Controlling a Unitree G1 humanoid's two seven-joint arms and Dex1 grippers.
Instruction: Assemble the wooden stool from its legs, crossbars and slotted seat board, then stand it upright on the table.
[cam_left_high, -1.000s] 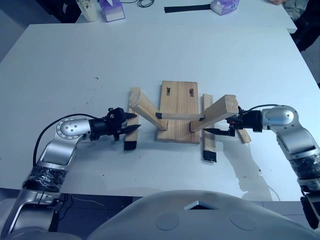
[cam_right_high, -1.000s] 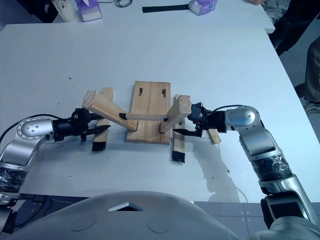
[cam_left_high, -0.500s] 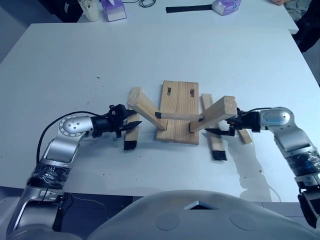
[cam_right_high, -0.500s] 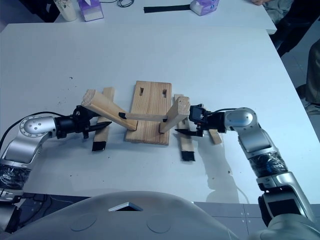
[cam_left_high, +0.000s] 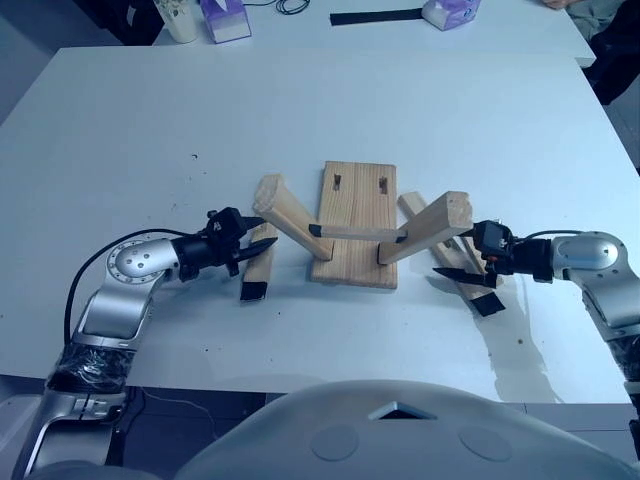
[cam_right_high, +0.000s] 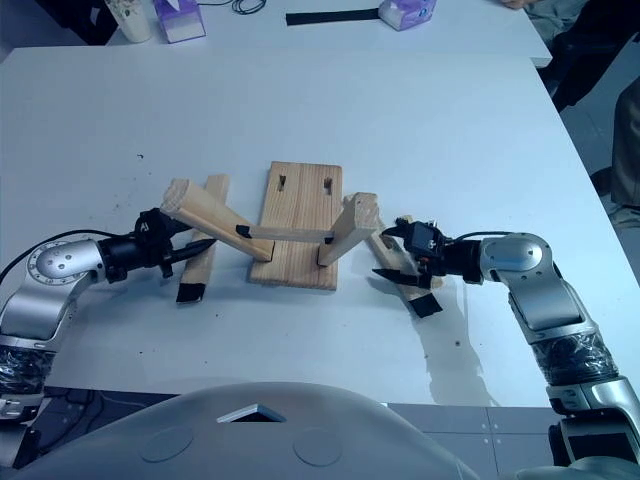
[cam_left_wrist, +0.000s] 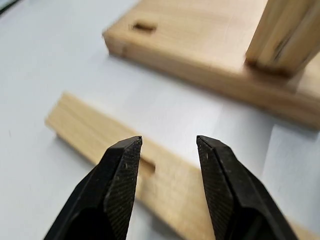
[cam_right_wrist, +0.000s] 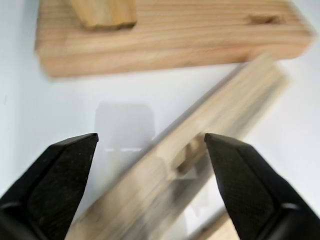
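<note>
The slotted seat board lies flat at the table's middle. Two legs stand slanted on it, joined by a crossbar. A loose bar with a black end lies left of the board. My left gripper is open just over it, and its notch sits between the fingers. Another loose bar lies diagonally right of the board. My right gripper is open wide above that bar, close to the board's edge.
At the table's far edge stand a cup, a purple box, a black strip and another purple packet. White tabletop stretches behind the board and along the front edge.
The right loose bar has swung from lengthwise to diagonal, its black end now farther right. My right gripper drew back to the right. The left gripper shifted slightly left, still open.
</note>
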